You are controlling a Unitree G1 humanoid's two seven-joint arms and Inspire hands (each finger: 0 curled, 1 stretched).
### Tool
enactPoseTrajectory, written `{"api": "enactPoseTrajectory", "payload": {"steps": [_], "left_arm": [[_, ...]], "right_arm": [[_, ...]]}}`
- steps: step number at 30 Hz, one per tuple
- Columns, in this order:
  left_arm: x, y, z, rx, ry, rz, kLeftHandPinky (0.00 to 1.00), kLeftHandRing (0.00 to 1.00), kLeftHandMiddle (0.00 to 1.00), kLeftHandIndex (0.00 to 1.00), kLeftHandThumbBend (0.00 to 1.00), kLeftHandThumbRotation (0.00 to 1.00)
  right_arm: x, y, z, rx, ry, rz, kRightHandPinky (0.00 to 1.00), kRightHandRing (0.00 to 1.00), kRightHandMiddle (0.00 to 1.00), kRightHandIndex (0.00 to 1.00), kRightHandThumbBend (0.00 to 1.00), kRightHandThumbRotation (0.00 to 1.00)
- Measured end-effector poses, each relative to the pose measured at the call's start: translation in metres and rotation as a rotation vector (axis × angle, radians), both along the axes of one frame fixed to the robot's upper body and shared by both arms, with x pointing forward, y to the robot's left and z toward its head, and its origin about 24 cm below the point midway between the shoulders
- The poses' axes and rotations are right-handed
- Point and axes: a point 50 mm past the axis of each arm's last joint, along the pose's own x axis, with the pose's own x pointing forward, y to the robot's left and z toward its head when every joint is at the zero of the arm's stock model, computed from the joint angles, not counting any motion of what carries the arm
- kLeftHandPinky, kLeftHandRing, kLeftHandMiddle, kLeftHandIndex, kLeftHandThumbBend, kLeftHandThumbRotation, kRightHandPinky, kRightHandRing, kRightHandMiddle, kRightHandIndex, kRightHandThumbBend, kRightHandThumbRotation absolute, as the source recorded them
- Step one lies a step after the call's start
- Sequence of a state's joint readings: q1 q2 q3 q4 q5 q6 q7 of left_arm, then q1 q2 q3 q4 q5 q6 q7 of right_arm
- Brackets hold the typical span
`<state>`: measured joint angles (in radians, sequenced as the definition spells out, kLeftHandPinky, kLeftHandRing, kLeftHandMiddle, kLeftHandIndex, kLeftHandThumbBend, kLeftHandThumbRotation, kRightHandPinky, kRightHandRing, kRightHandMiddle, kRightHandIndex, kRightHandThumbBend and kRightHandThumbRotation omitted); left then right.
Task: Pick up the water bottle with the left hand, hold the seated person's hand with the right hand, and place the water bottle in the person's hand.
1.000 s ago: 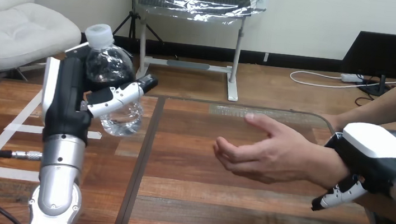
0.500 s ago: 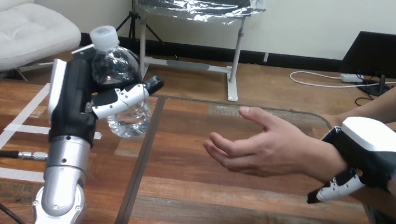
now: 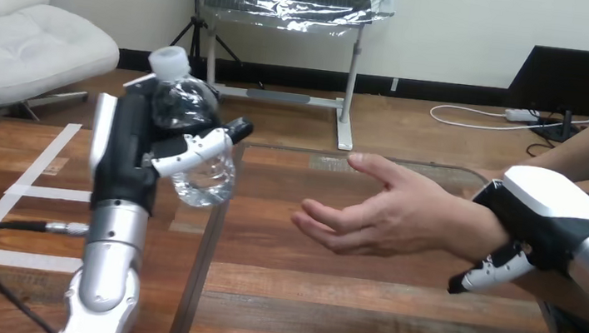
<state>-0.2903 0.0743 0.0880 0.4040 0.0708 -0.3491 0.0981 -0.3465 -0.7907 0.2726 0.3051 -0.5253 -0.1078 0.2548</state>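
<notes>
Clear water bottle (image 3: 183, 106) w/ white cap, near-upright, left of person's hand (image 3: 390, 215).

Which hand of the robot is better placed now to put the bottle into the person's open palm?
Left. The left hand grips the bottle, held up beside the person's hand, whose open palm holds nothing. The right hand is busy, curled round the person's wrist.

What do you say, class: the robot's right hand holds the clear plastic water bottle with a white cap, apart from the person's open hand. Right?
Wrong hand: the head view shows the robot's left hand holding the clear plastic water bottle with a white cap, apart from the person's open hand.
</notes>
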Motion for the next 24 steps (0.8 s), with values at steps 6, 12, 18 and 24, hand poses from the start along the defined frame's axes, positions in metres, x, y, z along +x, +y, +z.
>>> {"api": "enactPoseTrajectory", "payload": {"steps": [6, 12, 18, 24], "left_arm": [[0.005, -0.005, -0.004, -0.011, 0.014, -0.018, 0.30, 0.35, 0.39, 0.40, 0.64, 0.00], [0.010, -0.011, -0.010, -0.028, 0.030, -0.040, 0.30, 0.35, 0.40, 0.41, 0.63, 0.00], [0.014, -0.019, -0.016, -0.050, 0.047, -0.064, 0.32, 0.36, 0.41, 0.42, 0.64, 0.00], [0.018, -0.027, -0.022, -0.075, 0.069, -0.080, 0.33, 0.38, 0.42, 0.42, 0.66, 0.00]], "right_arm": [[0.002, 0.005, 0.002, 0.017, -0.011, 0.009, 0.17, 0.23, 0.29, 0.32, 0.84, 0.17], [0.005, 0.012, 0.005, 0.037, -0.024, 0.023, 0.17, 0.22, 0.29, 0.32, 0.84, 0.17], [0.008, 0.020, 0.007, 0.054, -0.034, 0.028, 0.17, 0.23, 0.30, 0.33, 0.83, 0.18], [0.012, 0.028, 0.009, 0.066, -0.047, 0.040, 0.18, 0.24, 0.31, 0.34, 0.84, 0.20]]}}
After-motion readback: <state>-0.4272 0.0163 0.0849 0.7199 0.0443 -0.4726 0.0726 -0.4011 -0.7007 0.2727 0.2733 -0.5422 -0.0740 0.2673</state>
